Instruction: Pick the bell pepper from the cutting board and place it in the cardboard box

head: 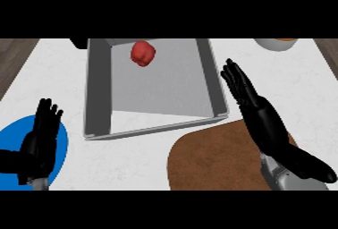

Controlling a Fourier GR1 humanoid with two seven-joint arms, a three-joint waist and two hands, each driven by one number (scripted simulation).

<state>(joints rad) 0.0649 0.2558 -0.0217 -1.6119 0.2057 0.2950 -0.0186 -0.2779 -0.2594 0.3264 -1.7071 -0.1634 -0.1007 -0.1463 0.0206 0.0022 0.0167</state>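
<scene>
1 o'clock: we see a bowl [282, 44] only in part. 8 o'clock: blue plate [12, 138] edge-cut, left hand [36, 147] overlapping.

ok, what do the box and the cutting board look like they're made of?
Box: flat grey, matte thin walls, no brown or corrugation; reads as sheet metal or plastic rather than cardboard. Cutting board: mottled brown, matte, rounded edge; probably wood, though no clear grain shows.
</scene>
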